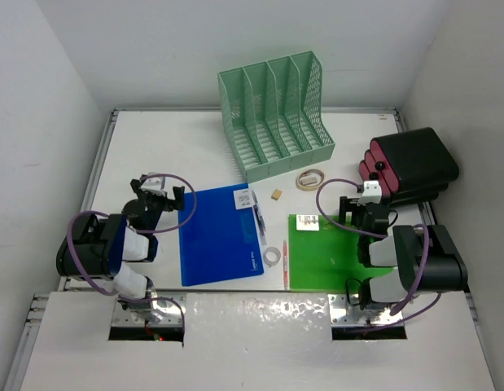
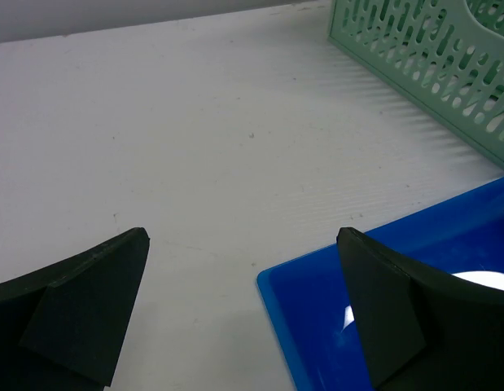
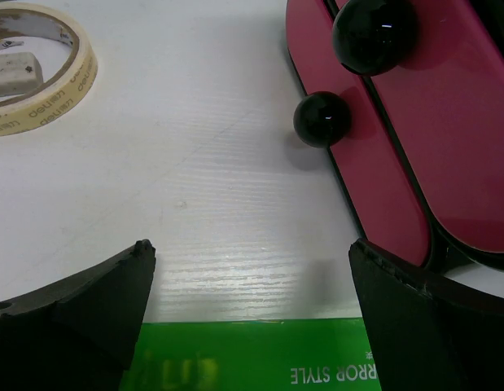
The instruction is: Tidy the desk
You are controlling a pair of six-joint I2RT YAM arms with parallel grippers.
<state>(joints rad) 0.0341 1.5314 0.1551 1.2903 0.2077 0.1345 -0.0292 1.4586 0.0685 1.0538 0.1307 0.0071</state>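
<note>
Left of the file rack [image 1: 276, 114], a broad stretch of bare worktop [image 1: 146, 151] is left open as far as the side rail. In front of the rack, the way is narrowed by a flat blue folder [image 1: 221, 236], a small tan block [image 1: 277, 195] and a tape ring [image 1: 312, 178]. To the rack's right, room is taken up by a black and red case [image 1: 410, 167]. Only a narrow bare strip is kept between it and the tape ring. Further in front, a green folder [image 1: 325, 252] is laid flat.
</note>
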